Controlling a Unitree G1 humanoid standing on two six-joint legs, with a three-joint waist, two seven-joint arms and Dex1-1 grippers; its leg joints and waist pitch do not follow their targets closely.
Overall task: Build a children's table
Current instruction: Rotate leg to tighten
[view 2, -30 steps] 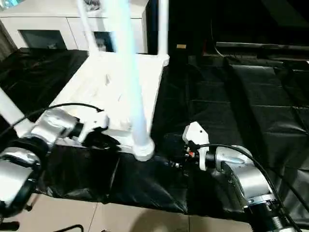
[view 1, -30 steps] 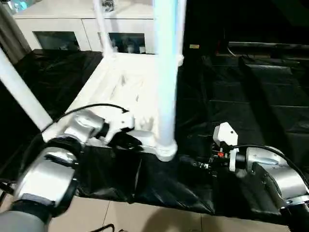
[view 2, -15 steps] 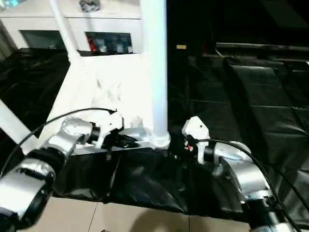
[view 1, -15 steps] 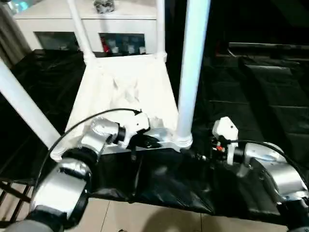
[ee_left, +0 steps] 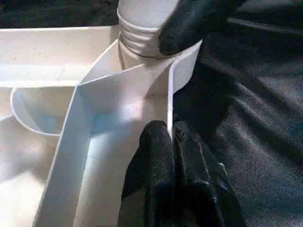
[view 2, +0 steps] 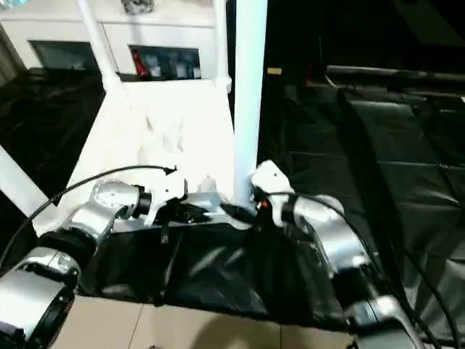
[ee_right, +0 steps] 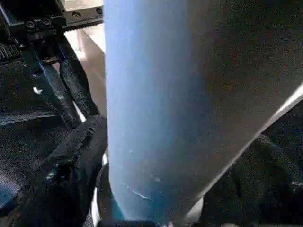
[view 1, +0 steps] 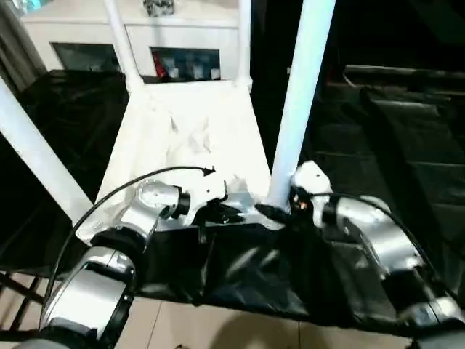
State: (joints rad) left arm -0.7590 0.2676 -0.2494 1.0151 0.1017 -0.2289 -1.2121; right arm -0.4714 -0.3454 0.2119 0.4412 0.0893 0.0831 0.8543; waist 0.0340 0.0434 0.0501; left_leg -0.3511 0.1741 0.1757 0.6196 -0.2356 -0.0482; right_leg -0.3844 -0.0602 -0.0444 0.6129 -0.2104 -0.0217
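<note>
Left gripper (ee_left: 170, 156) clamped on tabletop (view 1: 189, 138) rim; right gripper (ee_right: 156, 189) spread around leg (view 1: 298, 109) base; judged light, rigid, smooth.

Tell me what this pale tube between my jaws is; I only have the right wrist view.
Observer: It is the near right leg of the table, which lies upside down on a black sheet. The right gripper has its jaws open around the foot of that leg.
Operator: Say where the left arm is.
Observer: The left gripper has its jaws shut on the table's rim, right beside that leg's socket.
Operator: Report the other legs.
Observer: Three more rise from the other corners: the near left leg, the far left leg and the far right leg.
</note>
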